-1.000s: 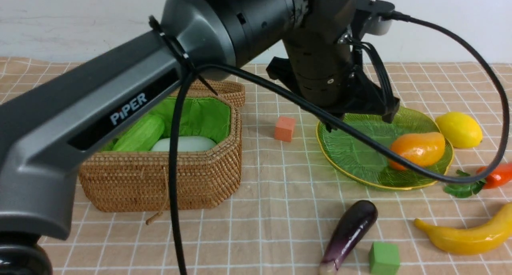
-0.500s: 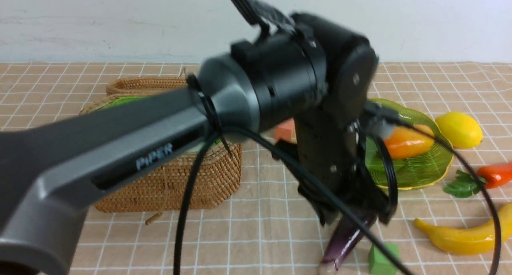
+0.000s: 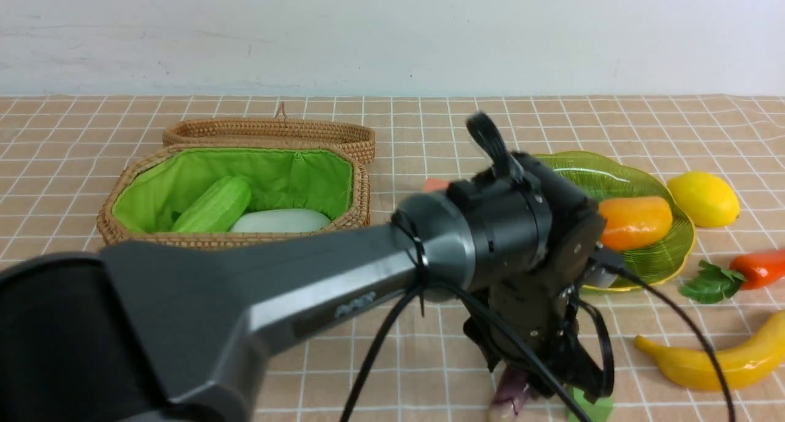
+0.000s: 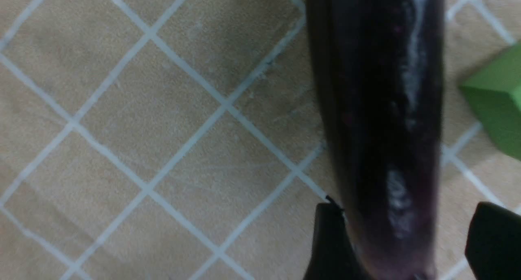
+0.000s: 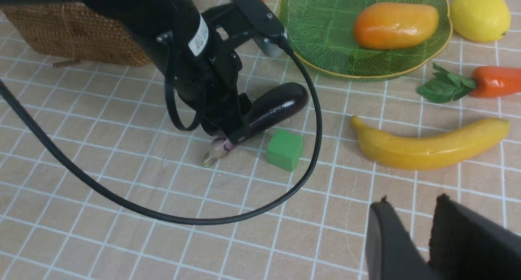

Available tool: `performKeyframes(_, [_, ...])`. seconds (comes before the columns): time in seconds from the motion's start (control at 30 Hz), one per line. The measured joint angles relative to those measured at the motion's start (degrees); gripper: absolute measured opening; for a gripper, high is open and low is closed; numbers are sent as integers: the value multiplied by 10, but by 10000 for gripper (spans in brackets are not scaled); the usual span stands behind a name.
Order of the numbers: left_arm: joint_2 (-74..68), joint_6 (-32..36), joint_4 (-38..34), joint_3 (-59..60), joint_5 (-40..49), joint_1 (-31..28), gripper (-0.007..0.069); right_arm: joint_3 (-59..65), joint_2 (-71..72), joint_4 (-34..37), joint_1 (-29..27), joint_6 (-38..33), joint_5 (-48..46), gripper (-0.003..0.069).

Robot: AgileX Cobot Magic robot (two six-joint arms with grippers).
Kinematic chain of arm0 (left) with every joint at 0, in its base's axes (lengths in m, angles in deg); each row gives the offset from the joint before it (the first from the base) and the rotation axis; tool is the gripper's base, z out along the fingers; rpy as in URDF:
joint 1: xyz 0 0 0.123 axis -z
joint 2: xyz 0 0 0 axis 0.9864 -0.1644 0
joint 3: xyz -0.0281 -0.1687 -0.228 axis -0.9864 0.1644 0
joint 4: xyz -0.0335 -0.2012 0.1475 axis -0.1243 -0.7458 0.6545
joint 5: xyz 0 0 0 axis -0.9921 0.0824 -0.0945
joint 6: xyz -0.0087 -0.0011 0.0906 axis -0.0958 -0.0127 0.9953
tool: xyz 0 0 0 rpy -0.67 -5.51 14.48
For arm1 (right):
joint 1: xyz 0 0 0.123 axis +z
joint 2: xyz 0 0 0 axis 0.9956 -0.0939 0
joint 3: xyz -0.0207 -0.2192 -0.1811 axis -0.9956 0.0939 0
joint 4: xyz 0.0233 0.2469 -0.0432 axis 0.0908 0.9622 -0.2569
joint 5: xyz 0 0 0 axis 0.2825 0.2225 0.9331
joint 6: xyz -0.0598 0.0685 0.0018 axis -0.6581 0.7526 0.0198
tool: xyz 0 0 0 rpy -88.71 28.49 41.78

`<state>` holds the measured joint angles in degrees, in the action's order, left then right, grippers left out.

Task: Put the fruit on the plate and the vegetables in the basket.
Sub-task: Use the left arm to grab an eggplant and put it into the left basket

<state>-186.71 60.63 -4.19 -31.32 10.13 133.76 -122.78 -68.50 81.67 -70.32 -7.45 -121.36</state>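
Note:
The dark purple eggplant (image 5: 276, 105) lies on the checked cloth. My left gripper (image 4: 411, 239) is down over its stem end, open, one finger on each side and a gap on one side. The mango (image 3: 635, 222) rests on the green plate (image 3: 613, 170). The lemon (image 3: 705, 198) sits just right of the plate, and the banana (image 3: 717, 360) and the pepper (image 3: 757, 267) lie on the cloth at the right. In the basket (image 3: 122, 189) lie the gourd (image 3: 214, 204) and the white radish (image 3: 282, 221). My right gripper (image 5: 411, 202) hovers near the banana, slightly open and empty.
A green cube (image 5: 285, 149) sits right beside the eggplant and my left fingers. An orange cube (image 3: 435, 184) peeks out behind the left wrist. The basket's lid (image 3: 270, 130) leans behind it. The left arm's cable (image 5: 309, 121) loops over the cloth.
My left arm has swung from above the plate down and toward the front onto the eggplant, and its gripper has opened. The mango stays on the plate.

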Motion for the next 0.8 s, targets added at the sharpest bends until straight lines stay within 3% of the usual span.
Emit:
performKeyframes(0.17, [-34,-1,13,-1,-10,0,449,0,0,0,0,0,0,182])
performKeyframes(0.33, [-33,-3,49,-3,10,2,279,0,0,-1,0,0,0,186])
performKeyframes(0.63, [104,9,87,2,94,0,288,0,0,3,0,0,25,192])
performKeyframes(0.8, [226,76,137,0,127,-47,288,0,-12,13,0,-12,114,192])
